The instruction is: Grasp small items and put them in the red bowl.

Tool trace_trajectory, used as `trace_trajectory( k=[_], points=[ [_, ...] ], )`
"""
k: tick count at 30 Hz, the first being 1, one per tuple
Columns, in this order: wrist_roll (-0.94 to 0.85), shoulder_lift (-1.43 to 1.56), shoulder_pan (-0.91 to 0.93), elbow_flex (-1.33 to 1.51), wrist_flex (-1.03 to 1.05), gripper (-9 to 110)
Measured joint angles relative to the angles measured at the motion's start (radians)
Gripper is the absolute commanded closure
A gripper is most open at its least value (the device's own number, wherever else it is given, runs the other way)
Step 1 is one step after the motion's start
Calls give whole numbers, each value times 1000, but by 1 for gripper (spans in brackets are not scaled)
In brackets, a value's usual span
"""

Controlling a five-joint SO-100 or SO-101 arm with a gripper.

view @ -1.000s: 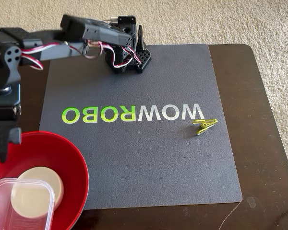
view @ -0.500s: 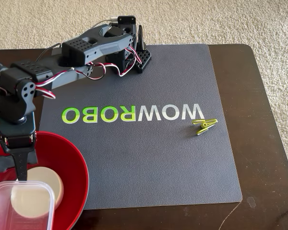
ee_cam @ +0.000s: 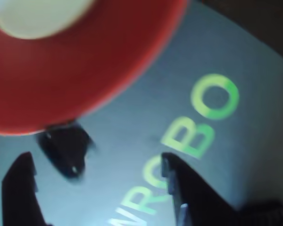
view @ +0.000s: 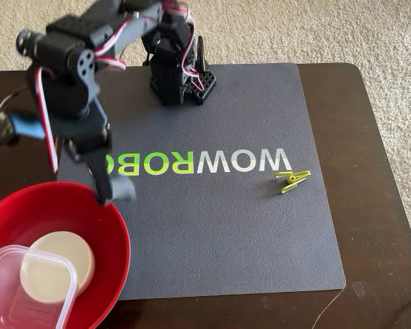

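The large red bowl (view: 27, 209) sits at the front left of the fixed view and fills the top left of the wrist view (ee_cam: 85, 70). In it lie the small white bowl (view: 61, 264) (ee_cam: 37, 14) and the clear square tub (view: 14, 295). My gripper (view: 104, 192) hangs over the bowl's far right rim, open (ee_cam: 95, 159). A blurred black oblong clip (ee_cam: 66, 150) shows between the fingers just outside the rim, touching neither; whether it rests on the mat I cannot tell. The yellow-green clothespin (view: 292, 179) lies on the mat to the right.
A grey mat (view: 226, 233) with WOWROBO lettering covers the dark wooden table (view: 370, 137). The arm's black base (view: 175, 75) stands at the mat's far edge. Beige carpet surrounds the table.
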Motion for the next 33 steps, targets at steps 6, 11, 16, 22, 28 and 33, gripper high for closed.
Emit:
trace_trajectory(
  k=[6,11,16,22,28,33],
  points=[
    [-21,77,-6,55,0,65],
    [-6,137,-57,124,0,66],
    [40,133,-98,321,-34,69],
    [44,-14,-117,380,-107,73],
    [35,-121,-106,385,-186,75],
    [15,-158,-140,426,-210,88]
  ],
)
